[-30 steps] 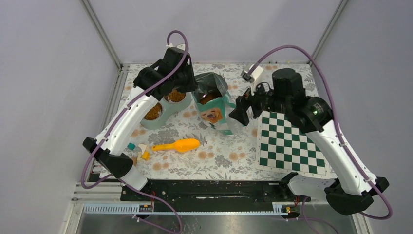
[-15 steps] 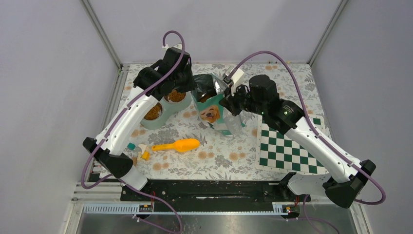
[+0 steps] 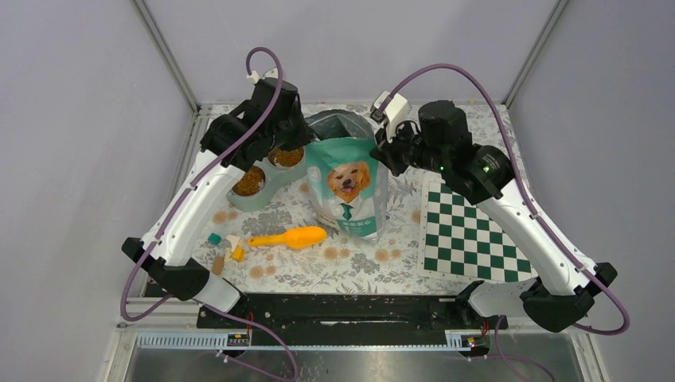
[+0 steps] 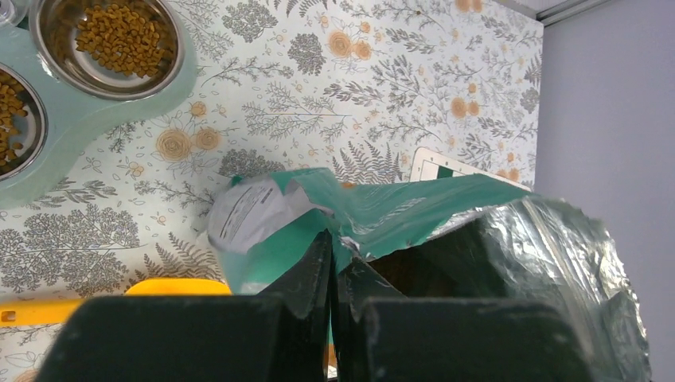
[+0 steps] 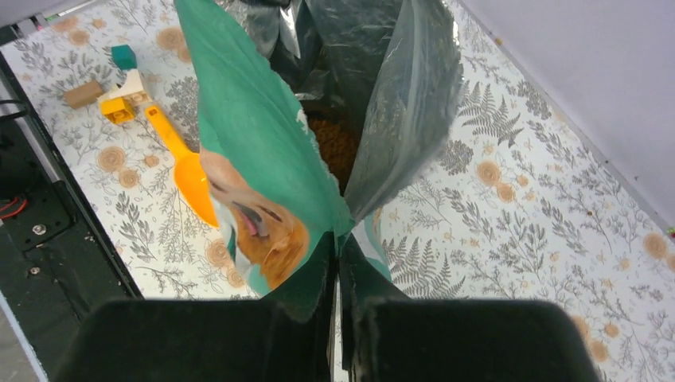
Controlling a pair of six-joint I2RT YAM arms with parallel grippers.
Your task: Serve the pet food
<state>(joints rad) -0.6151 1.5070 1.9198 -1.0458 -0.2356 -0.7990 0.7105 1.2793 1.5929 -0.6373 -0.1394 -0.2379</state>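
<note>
**Both grippers pinch the bag's top corners; pet food sits in the feeder and in the bag**

At your far left, near the front edge of the floral mat point(image 3: 358, 259), a few small coloured blocks point(image 3: 225, 248) lie in a loose cluster. Behind them stands the mint feeder point(image 3: 267, 192) with its two steel bowls; both bowls hold pet food point(image 4: 119, 32), a brown-orange layer of pellets in each.

Your left gripper point(image 4: 335, 256) is above the feeder's right end; its jaws are closed tight on the left top corner of the bag point(image 3: 348, 185), with the teal film and its foil lining pressed between the fingers.

In front of the feeder, the orange scoop point(image 3: 290, 237) lies flat on the mat, handle towards the blocks and bowl towards the bag; it is near the bag's lower left but not touching it.

The bag stands upright in the middle of the mat, its dog-portrait face towards the arm bases and its mouth spread open between the two grippers; in the right wrist view you can see more pet food down inside, dark against the silver lining.

Your right gripper point(image 5: 335, 253) has its jaws closed on the bag's right top corner, the torn teal edge caught between the fingers.

At your right, the green-and-white chessboard point(image 3: 470, 235) lies flat beside the bag, under the right arm.
</note>
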